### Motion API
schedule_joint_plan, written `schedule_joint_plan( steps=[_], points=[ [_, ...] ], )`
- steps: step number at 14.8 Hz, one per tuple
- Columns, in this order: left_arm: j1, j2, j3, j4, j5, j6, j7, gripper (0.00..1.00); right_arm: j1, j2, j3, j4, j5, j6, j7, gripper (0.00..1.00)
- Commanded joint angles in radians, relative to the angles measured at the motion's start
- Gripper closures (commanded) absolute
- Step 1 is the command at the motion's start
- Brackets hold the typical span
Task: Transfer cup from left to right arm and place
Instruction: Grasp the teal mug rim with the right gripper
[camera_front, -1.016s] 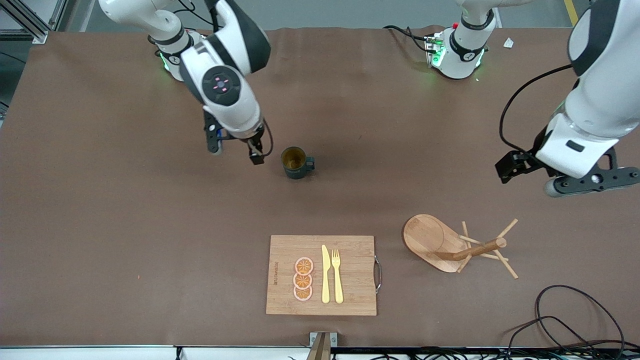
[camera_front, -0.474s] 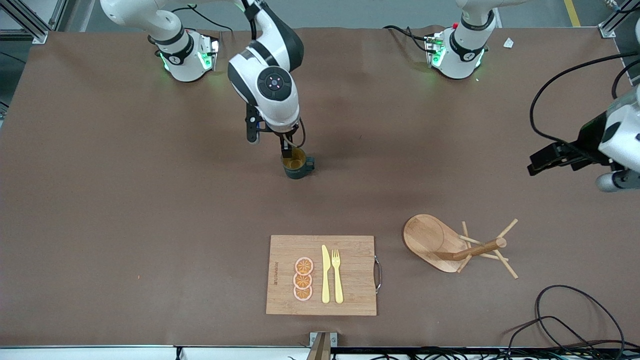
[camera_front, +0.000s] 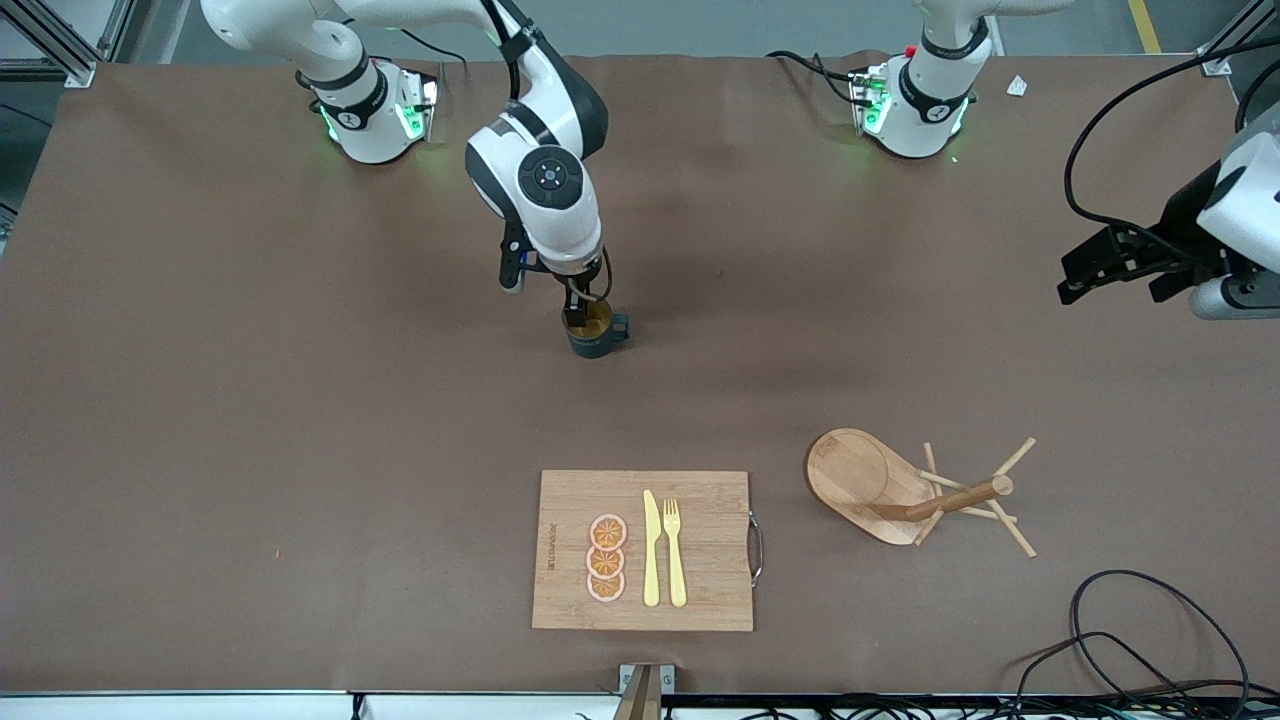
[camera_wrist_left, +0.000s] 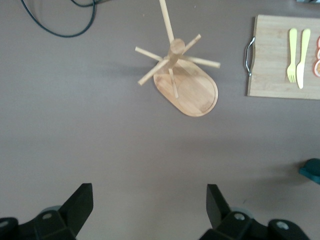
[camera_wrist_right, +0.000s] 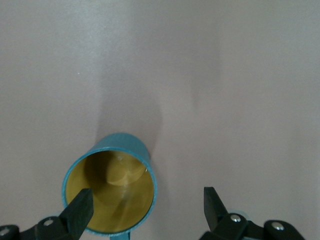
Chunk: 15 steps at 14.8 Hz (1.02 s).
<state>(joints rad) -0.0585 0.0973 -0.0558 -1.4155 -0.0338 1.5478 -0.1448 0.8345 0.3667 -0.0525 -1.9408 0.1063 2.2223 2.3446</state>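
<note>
One line of dark writing runs along the short edge of the cutting board (camera_front: 643, 550), too small to read. On the board lie three orange slices (camera_front: 606, 558) in a row, and beside them a yellow knife (camera_front: 651, 548) and a yellow fork (camera_front: 674, 551); a metal handle sits on the board's edge toward the left arm's end.

The cup (camera_front: 591, 328) stands upright on the table (camera_front: 250, 400), near the middle and farther from the front camera than the board. Its yellow inside holds nothing.

The right gripper (camera_front: 578, 306) is low over the cup with its fingers wide apart. In the right wrist view one finger (camera_wrist_right: 80, 211) is at the cup's rim, the other over bare table; it grips nothing.

The left gripper (camera_front: 1125, 268) waits in the air at the left arm's end of the table, wide open and holding nothing.

The wooden peg stand (camera_front: 915, 490) is beside the board, toward the left arm's end. A black cable (camera_front: 1150, 630) loops near the table's corner there. Wide bare table lies around the cup.
</note>
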Motion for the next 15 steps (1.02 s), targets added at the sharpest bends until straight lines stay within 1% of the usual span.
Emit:
schedule_joint_plan(
  steps=[1,2,4,5,6,7,8,9,13,15],
  points=[
    [-0.004,-0.019,0.007,-0.013,0.000,-0.014,0.022,0.00,0.015,0.011,-0.010,-0.032,0.010,0.036,0.019,0.20],
    [-0.004,-0.019,0.007,-0.003,0.000,-0.014,0.022,0.00,0.015,0.020,-0.010,-0.032,0.010,0.049,0.019,0.27],
    [-0.004,-0.018,0.007,-0.002,0.000,-0.014,0.021,0.00,0.017,0.032,-0.010,-0.033,0.015,0.082,0.021,0.29],
    [-0.001,-0.015,0.007,-0.002,0.000,-0.014,0.024,0.00,0.017,0.040,-0.010,-0.035,0.015,0.092,0.021,0.32],
    [0.002,-0.013,0.008,-0.002,0.000,-0.012,0.022,0.00,0.017,0.041,-0.009,-0.035,0.016,0.111,0.022,0.49],
    [0.003,-0.011,0.013,-0.002,-0.001,-0.012,0.024,0.00,0.017,0.041,-0.009,-0.033,0.016,0.125,0.022,0.72],
    [0.003,-0.008,0.014,-0.002,0.002,-0.012,0.022,0.00,0.015,0.041,-0.009,-0.032,0.016,0.126,0.021,0.90],
    [0.005,-0.007,0.016,-0.002,0.003,-0.012,0.022,0.00,0.012,0.041,-0.009,-0.032,0.016,0.125,0.015,0.99],
    [0.000,-0.002,0.017,-0.002,0.005,-0.012,0.008,0.00,-0.005,0.031,-0.010,-0.032,0.016,0.119,-0.097,1.00],
    [0.002,0.001,0.016,0.001,-0.001,-0.011,0.017,0.00,-0.018,0.018,-0.009,-0.032,0.016,0.103,-0.253,1.00]
  ],
)
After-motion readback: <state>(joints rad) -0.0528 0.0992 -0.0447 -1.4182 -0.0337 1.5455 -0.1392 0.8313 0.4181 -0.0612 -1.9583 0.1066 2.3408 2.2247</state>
